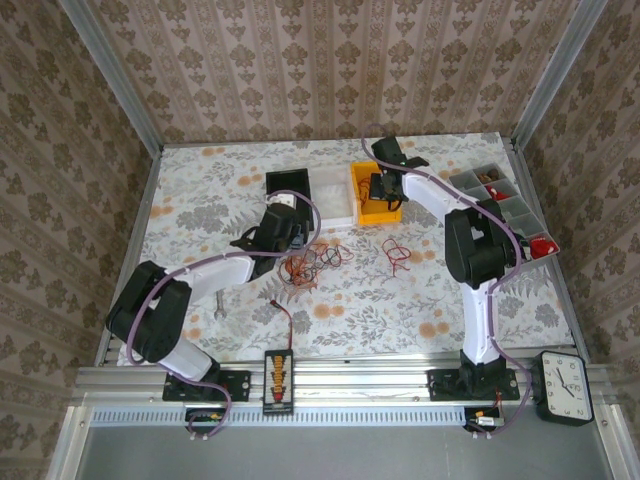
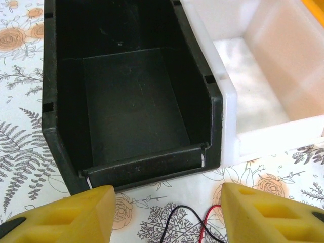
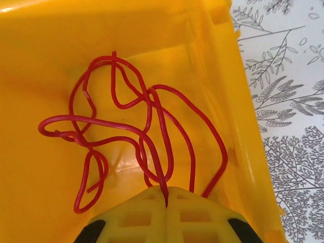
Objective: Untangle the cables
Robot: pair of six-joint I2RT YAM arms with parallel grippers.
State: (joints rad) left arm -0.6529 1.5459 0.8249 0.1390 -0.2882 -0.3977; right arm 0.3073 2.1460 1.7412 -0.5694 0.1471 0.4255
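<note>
The right gripper (image 3: 166, 198) is pinching a red cable (image 3: 157, 136) inside the yellow bin (image 3: 50, 50); the left gripper (image 2: 167, 212) is hovering spread open. Springy loops risk snagging the fingers and dragging out.

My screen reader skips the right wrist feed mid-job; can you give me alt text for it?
The right gripper is shut on a thin red wire whose loose loops sprawl inside a yellow bin. A floral tablecloth shows beyond the bin's right wall.
</note>
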